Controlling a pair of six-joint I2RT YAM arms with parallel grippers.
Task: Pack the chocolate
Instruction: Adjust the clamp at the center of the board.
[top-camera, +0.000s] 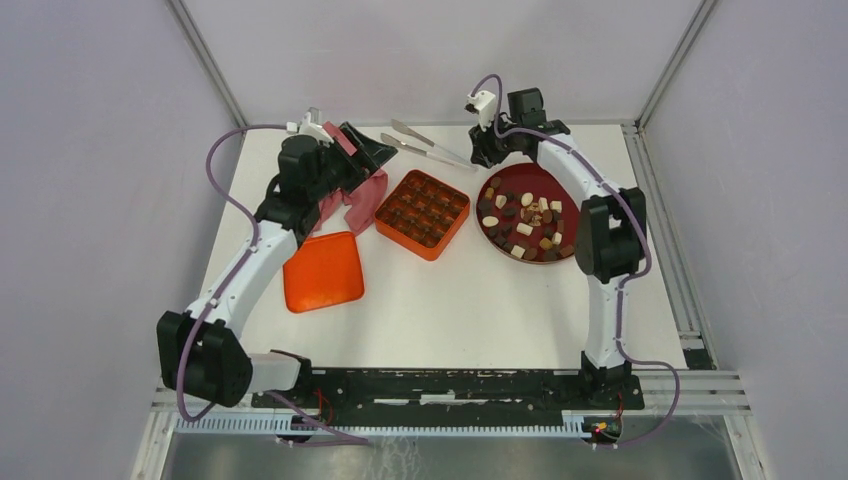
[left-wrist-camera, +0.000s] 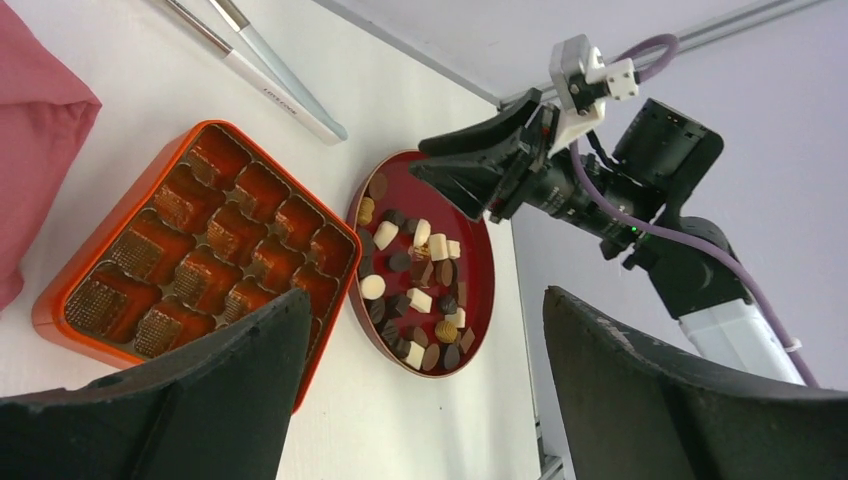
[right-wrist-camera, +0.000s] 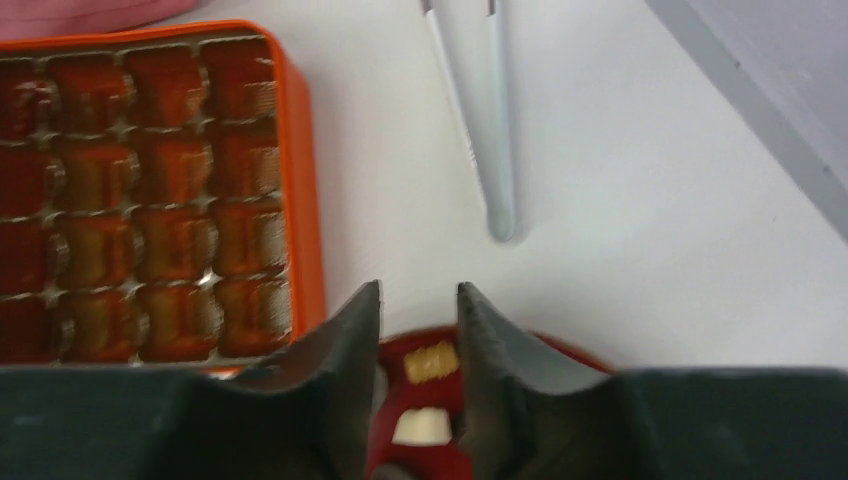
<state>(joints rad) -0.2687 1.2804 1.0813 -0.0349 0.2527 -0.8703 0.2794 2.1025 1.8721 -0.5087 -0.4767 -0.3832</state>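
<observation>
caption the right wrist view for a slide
Right end effector poised by the edge of the red plate beside the orange box

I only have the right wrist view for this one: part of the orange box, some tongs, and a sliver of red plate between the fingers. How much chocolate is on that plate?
Observer: Plenty. The top view shows the chocolate as many dark, light brown and cream pieces spread across the dark red plate.
Operator: Where is the left end effector?
Observer: The left end effector is open and empty, near a pink cloth on the left arm's side of the orange box.
Operator: Any lid around?
Observer: An orange lid-like tray lies flat beside the box, apart from it, toward the left arm.
</observation>
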